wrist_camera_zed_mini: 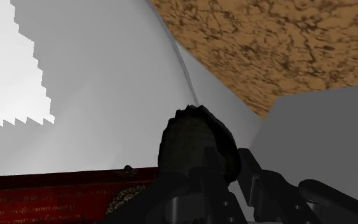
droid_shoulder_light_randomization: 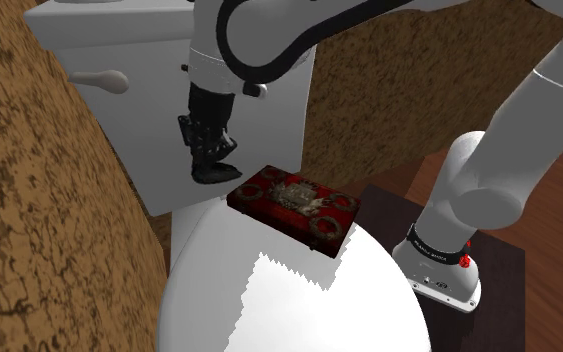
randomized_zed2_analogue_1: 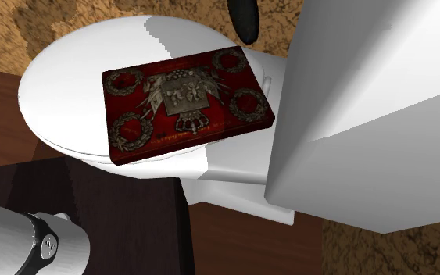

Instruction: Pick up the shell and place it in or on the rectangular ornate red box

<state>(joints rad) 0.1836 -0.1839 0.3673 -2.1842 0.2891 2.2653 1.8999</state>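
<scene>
A rectangular ornate red box (droid_shoulder_light_randomization: 294,205) with metal wreath decoration lies flat on the closed white toilet lid (droid_shoulder_light_randomization: 289,300). The box (randomized_zed2_analogue_1: 187,101) sits near the lid's hinge end, in front of the tank. My black gripper (droid_shoulder_light_randomization: 214,160) hangs just beside the box, toward the shoulder view's left and a little above the lid. It is shut on a dark ridged shell (wrist_camera_zed_mini: 193,143), which sticks out beyond the fingers (wrist_camera_zed_mini: 266,188). An edge of the box (wrist_camera_zed_mini: 50,194) shows beside the gripper. A black tip (randomized_zed2_analogue_1: 245,19) enters above the box's far side.
The white toilet tank (droid_shoulder_light_randomization: 149,100) with its flush handle (droid_shoulder_light_randomization: 104,80) stands close behind the gripper. Brown mottled walls (droid_shoulder_light_randomization: 29,200) hem in the toilet. My base (droid_shoulder_light_randomization: 449,270) sits on a dark stand at the shoulder view's right. The lid (randomized_zed2_analogue_1: 69,78) curves away beyond the box.
</scene>
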